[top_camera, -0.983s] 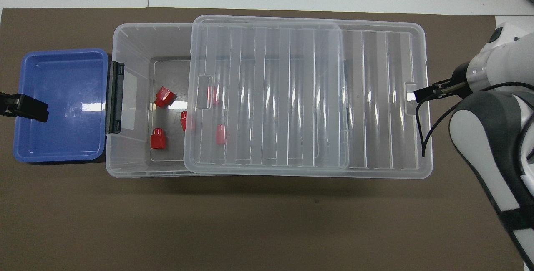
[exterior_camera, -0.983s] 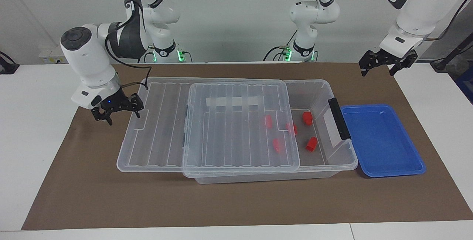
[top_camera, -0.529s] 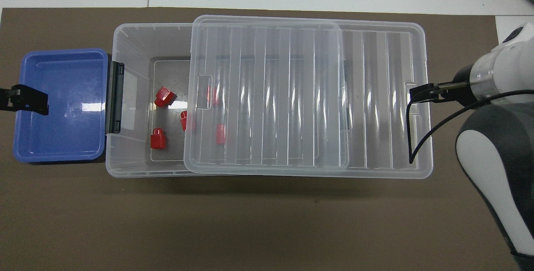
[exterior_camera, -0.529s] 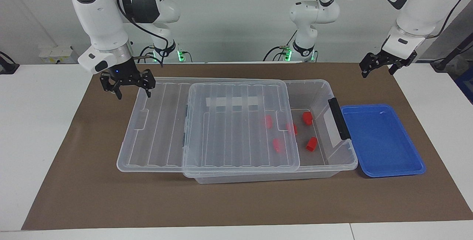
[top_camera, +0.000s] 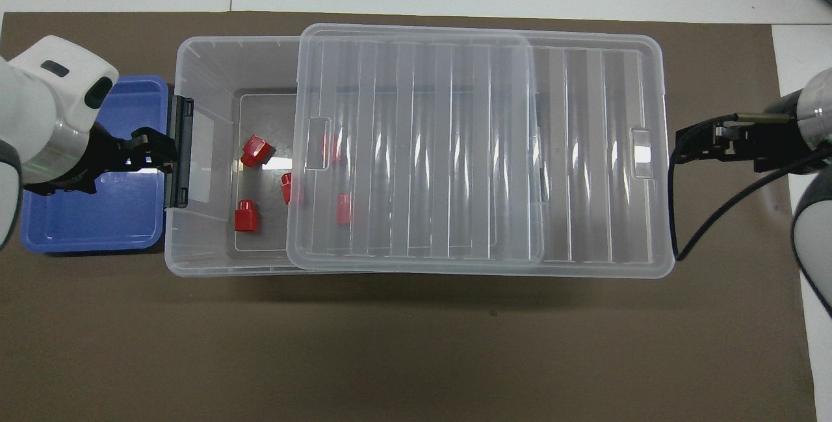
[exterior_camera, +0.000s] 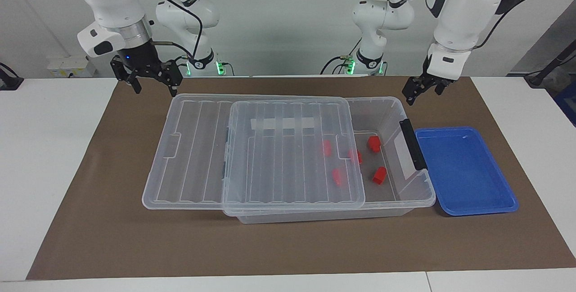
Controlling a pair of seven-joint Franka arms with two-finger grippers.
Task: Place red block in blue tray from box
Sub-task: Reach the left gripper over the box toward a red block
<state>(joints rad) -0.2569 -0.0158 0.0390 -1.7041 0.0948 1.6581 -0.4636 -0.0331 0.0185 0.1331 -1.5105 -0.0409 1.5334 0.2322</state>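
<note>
Brown mat (exterior_camera: 112, 238), lid (exterior_camera: 270, 148) half off box (exterior_camera: 418, 197); right gripper (exterior_camera: 150, 80) fingers spread, left gripper (exterior_camera: 418, 88) fingers unclear

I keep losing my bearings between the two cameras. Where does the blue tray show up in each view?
Facing view: the blue tray lies at the picture's right, low of centre, beside the box's end.
Overhead view: the blue tray lies at the picture's left edge, partly covered by the left gripper above it.
Shared landmark: the black latch on the box's end, next to the tray.
</note>
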